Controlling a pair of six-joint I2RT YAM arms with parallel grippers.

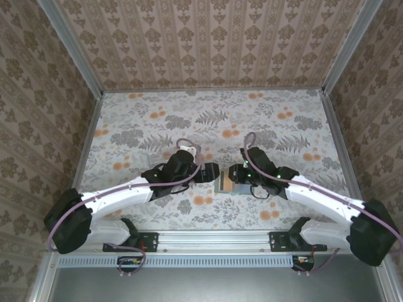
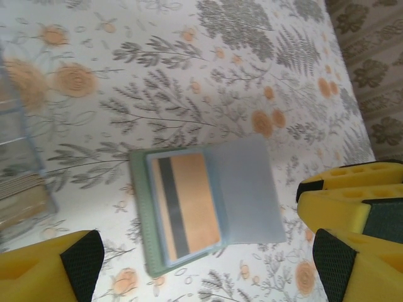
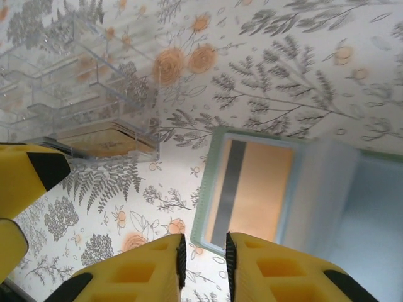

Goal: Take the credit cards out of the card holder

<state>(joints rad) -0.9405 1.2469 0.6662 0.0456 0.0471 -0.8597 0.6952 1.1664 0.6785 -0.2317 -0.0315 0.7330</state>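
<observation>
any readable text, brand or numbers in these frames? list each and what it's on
None readable.
Tan-orange card in the open card holder: a plain dark stripe, no print legible on the face showing.
Clear plastic case: no label to be seen; whatever lies inside is too blurred to read.
Left gripper and right gripper: yellow fingers with black pads, no markings.

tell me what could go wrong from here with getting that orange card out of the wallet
1. The orange card lies flat in the open wallet, so fingers may slide off or grab the pocket too.
2. The wallet lies loose on the table. With nothing pinning it, a tug could drag it along.
3. The left gripper and right gripper sit close together over the wallet and could bump. The clear case is also near.
</observation>
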